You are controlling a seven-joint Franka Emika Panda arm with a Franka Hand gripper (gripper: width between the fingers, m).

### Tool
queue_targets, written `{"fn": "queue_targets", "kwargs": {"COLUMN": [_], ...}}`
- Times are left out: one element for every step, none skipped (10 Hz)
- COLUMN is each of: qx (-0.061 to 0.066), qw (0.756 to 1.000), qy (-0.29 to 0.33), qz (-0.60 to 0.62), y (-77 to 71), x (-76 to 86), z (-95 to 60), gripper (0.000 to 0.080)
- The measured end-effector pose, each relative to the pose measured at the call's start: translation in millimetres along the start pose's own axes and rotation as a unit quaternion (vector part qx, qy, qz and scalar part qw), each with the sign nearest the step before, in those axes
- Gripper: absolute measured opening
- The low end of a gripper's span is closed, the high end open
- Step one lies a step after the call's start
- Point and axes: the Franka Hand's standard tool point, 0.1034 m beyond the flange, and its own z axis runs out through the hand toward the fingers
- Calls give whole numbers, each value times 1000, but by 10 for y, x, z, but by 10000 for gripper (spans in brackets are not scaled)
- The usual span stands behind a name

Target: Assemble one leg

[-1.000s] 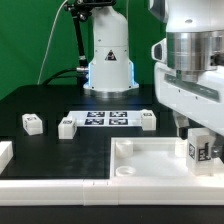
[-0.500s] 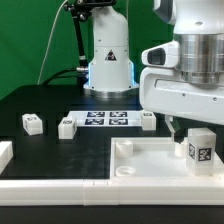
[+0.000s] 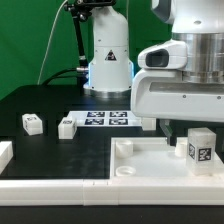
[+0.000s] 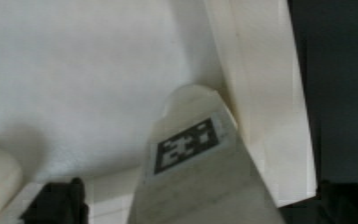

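Exterior view: the white panel is lying on the black table, and everything else is placing itself around it. The leg is standing upright on the panel near the corner at the exterior view's right, its tag facing the camera. The gripper is hanging just beside that leg, over the panel; its fingers are mostly hidden by the arm's white housing, but wrist view is showing them spread apart. Beyond the panel, the marker board is lying flat, with three more small white blocks sitting apart from the panel. Wrist view is showing the leg rising beside the panel's raised rim.
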Motion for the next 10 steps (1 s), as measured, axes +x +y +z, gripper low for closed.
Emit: {"fn": "queue_targets", "kwargs": {"qx": [-3,-3,-3,-3,-3,-3,-3,-3,-3,-2], "qw": [999,997,996,996,996,997,998,998,998,1000], "qy": [1,1,1,1,1,1,1,1,1,1], "qz": [-32,-74,-86,-84,-84,-82,-69,-69,-63,-10], "y": [10,23,28,28,29,29,28,29,27,24], "x": [4,9,10,10,11,11,10,10,10,9], "z": [0,-1,-1,0,-1,-1,-1,0,0,0], "gripper": [649,649,649,618,618,440,440,289,290,290]}}
